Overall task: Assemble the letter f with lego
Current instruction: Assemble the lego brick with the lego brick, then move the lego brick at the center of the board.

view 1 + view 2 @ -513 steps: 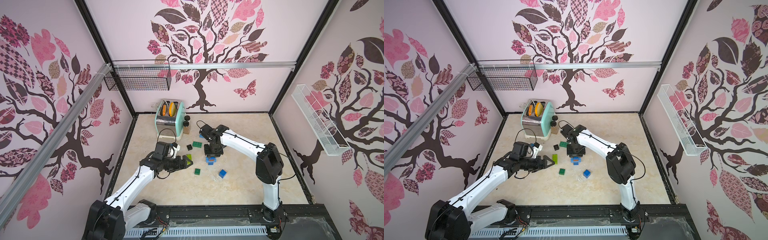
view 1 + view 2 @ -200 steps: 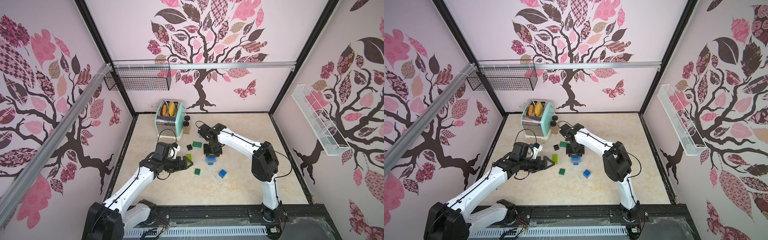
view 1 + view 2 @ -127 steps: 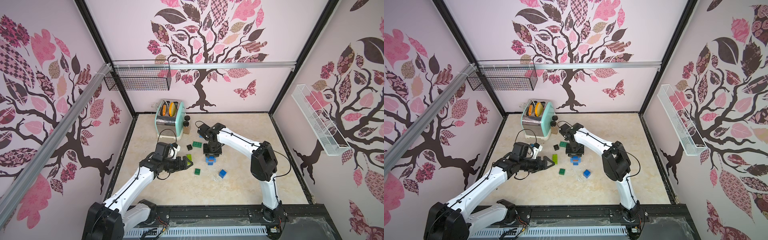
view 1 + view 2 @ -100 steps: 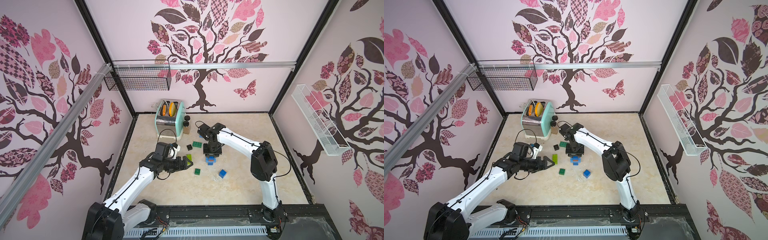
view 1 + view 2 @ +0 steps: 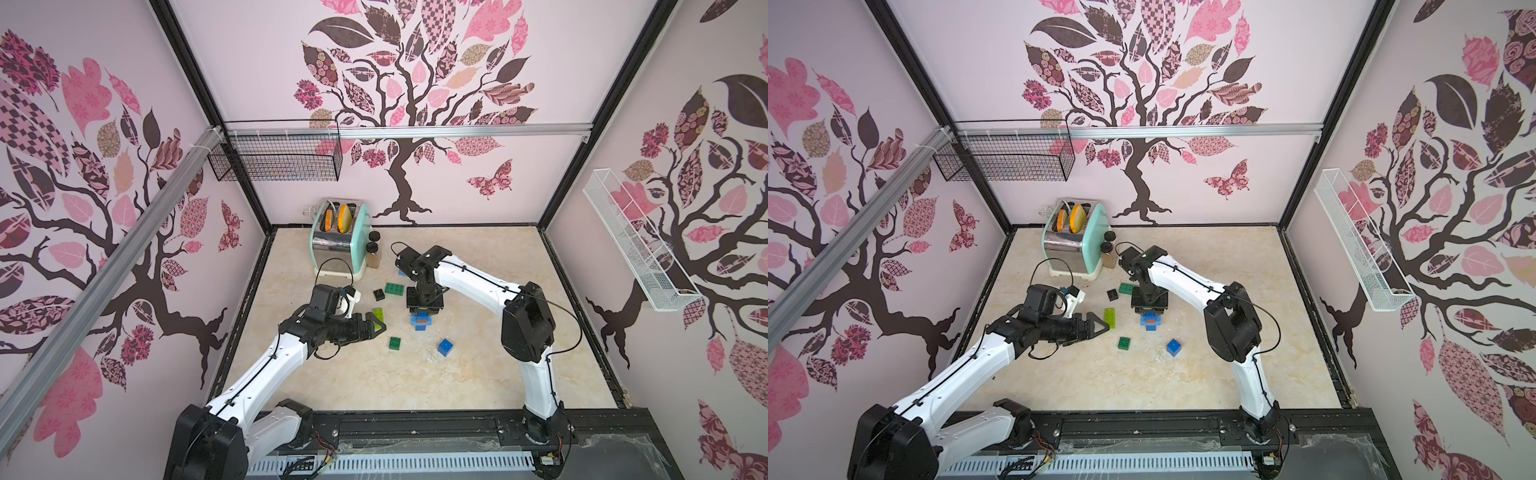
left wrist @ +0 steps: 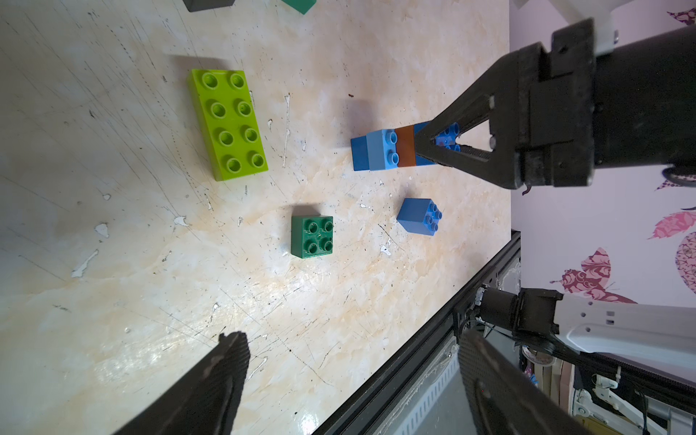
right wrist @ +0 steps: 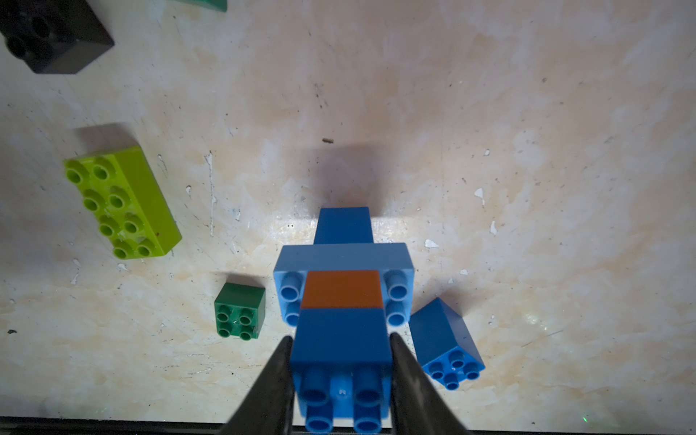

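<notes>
Right wrist view: a brick stack (image 7: 342, 290) stands upright mid-table (image 7: 489, 113), studs up, long axis vertical, its light blue crossbar (image 7: 395, 258) jutting out both ways. The right end effector (image 7: 341, 341) flanks the top brick (image 7: 341, 327) by its flat sides; I cannot tell whether it presses. The left end effector (image 5: 376, 326) hovers spread and empty. The bricks look light, rigid and slick, and are probably best gripped by their flat walls.

No legible text, labels, brands or numbers, none on the lego bricks (image 6: 229, 124)
</notes>
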